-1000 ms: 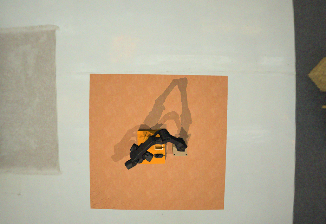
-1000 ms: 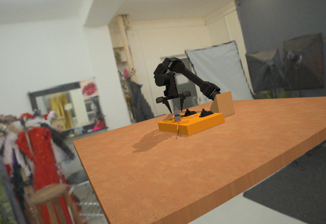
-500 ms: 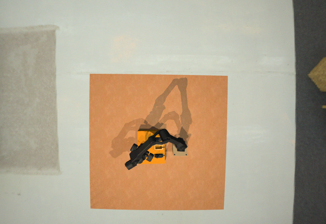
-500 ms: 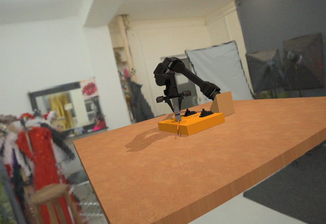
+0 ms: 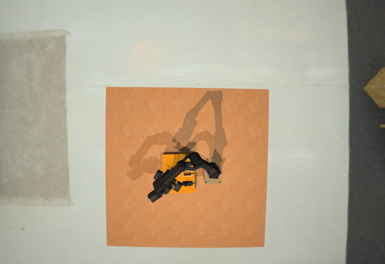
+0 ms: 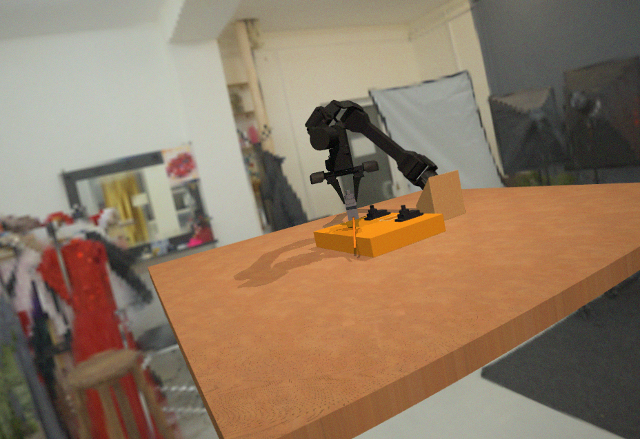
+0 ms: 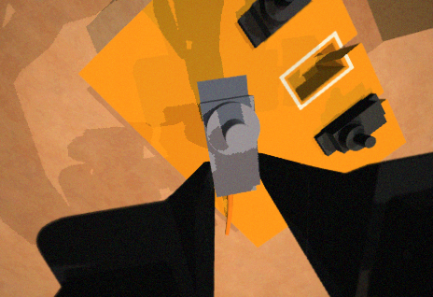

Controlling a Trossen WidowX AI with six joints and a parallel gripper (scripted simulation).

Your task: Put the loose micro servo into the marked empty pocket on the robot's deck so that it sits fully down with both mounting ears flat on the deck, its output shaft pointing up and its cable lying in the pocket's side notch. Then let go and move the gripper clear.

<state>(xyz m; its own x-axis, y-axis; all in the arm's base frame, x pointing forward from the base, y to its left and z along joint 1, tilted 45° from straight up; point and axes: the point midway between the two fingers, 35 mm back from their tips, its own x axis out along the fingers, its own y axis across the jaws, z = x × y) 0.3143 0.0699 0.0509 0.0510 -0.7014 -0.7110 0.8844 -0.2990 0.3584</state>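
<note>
Gripping gray servo (image 7: 230, 135) tight, black gripper (image 7: 235, 177) pinches both sides above orange deck (image 7: 140, 79). Shaft points up. Orange cable (image 7: 228, 217) hangs down. White-marked pocket (image 7: 317, 71) sits nearby.

A photo studio doubling as costume store — a pale reflector screen (image 6: 439, 124), dark softboxes (image 6: 527, 129), a wall mirror (image 6: 134, 202) and red sequinned dresses (image 6: 87, 300) surround the wooden bench (image 6: 413, 320).
</note>
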